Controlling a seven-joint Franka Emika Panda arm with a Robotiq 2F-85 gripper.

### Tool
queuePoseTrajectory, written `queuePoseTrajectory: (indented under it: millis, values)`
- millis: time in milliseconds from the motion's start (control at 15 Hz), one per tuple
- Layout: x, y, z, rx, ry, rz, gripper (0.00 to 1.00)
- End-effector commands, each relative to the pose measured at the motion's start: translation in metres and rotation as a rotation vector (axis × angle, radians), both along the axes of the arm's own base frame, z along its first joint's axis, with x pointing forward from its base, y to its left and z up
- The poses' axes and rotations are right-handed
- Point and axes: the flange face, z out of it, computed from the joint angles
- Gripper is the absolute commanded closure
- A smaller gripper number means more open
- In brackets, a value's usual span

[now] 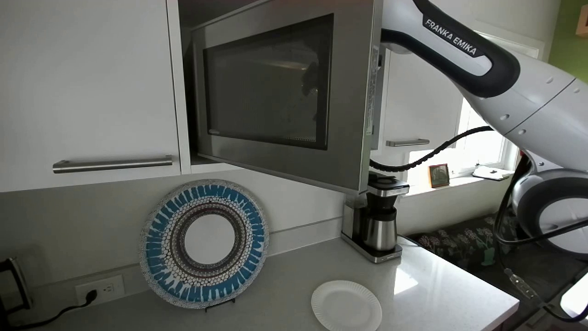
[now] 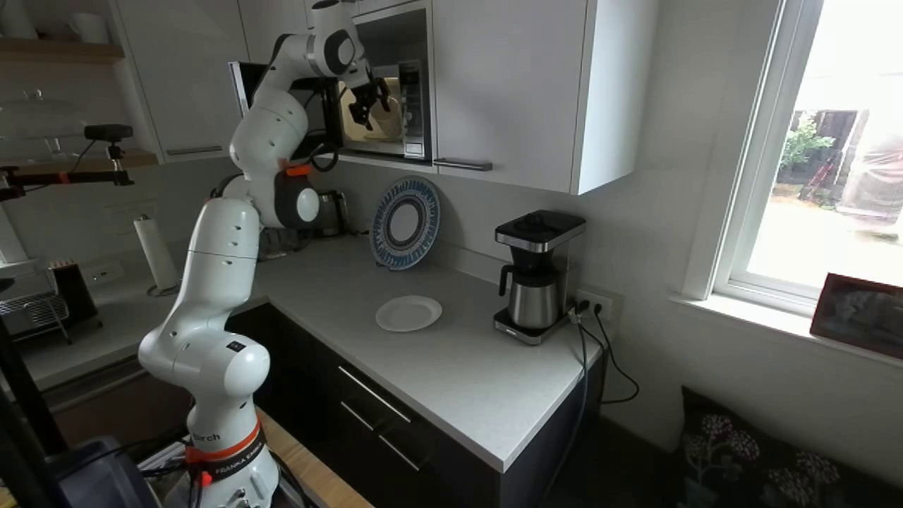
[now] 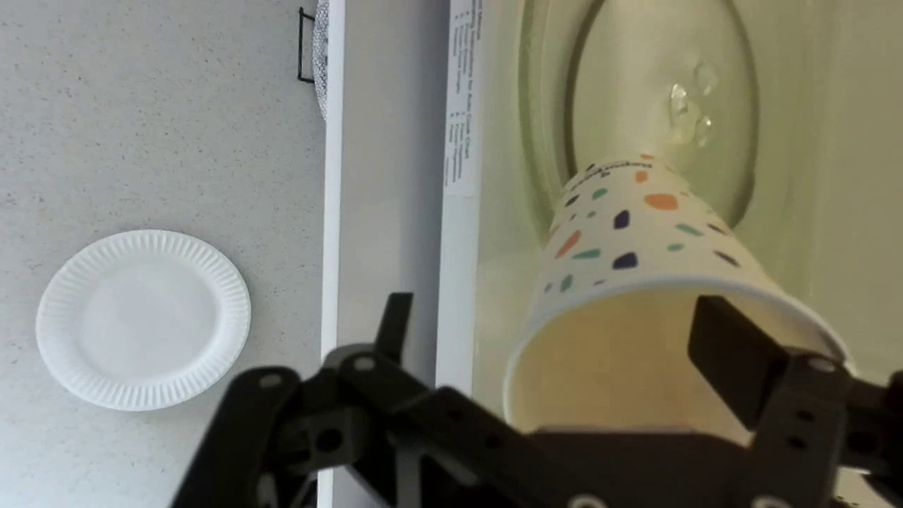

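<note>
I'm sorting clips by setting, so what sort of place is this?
A kitchen, probably in a home: an open microwave sits among white cabinets, and a coffee maker stands on the counter.

White wall cupboards [image 2: 511,85] with metal bar handles [image 2: 462,165] hang above a pale, speckled countertop [image 2: 451,367] set on dark drawers [image 2: 451,455], with wooden shelves [image 2: 60,51] at the left edge of an exterior view. Daylight enters through a white-framed window [image 2: 839,162] in a pale wall [image 2: 663,233], its sill [image 2: 748,310] bearing a framed picture [image 2: 861,314], and a bright patch of sunlight [image 1: 405,280] lies on the countertop. Below the window is dark floral fabric [image 2: 762,469], perhaps a seat cushion, though the shadow makes that hard to tell; elsewhere, a strip of green wall [image 1: 568,55] shows.
</note>
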Motion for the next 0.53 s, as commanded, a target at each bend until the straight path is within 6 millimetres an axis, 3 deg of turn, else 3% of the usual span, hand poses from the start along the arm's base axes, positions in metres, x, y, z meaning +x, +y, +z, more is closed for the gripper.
queuePoseTrajectory:
  millis: [0,467]
  values:
    - [0.002,0.013,-0.004,-0.068,-0.029,0.033,0.00]
    - [0.007,0.023,0.007,-0.125,-0.165,0.126,0.00]
